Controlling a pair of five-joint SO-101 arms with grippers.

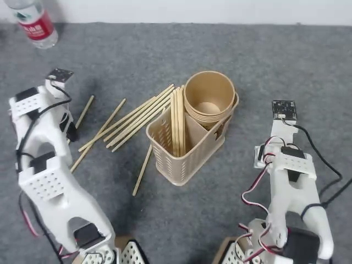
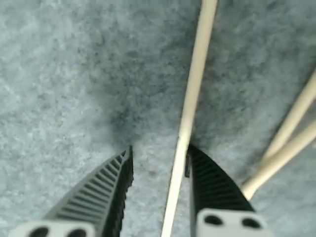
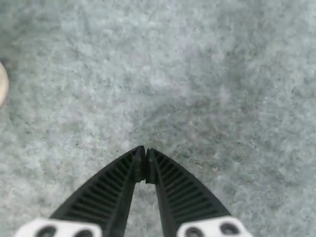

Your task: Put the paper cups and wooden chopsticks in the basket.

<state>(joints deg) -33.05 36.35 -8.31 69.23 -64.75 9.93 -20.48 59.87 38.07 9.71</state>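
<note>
The left end effector [image 2: 159,148] is open to a middling width, low over the grey, felt-like tabletop [image 1: 286,55]. A single wooden chopstick [image 2: 195,84] runs lengthwise through the gap between the jaws. It lies flat and close against one finger [image 2: 212,182], while the other finger stands apart from it, so nothing is gripped. Two more chopstick ends [image 2: 291,133] lie just beside that same finger.

The right end effector [image 3: 145,148] is closed tip to tip, holding nothing, above bare felt.

In the high view the left arm [image 1: 41,137] reaches forward along the left side with its wrist bent down at the near end of that single chopstick, whose long axis slants away and to the right. The right arm [image 1: 289,165] stands folded on the right, just beside the basket [image 1: 181,159] and pointing down.

The basket is in the middle of the tabletop. A stack of paper cups [image 1: 209,96] sits upright in its far compartment, and several chopsticks [image 1: 177,121] stand tilted in the near one. A fan of loose chopsticks [image 1: 132,121] lies to the basket's left, their far ends at its rim. One more chopstick [image 1: 142,170] lies beside its near-left wall.
</note>
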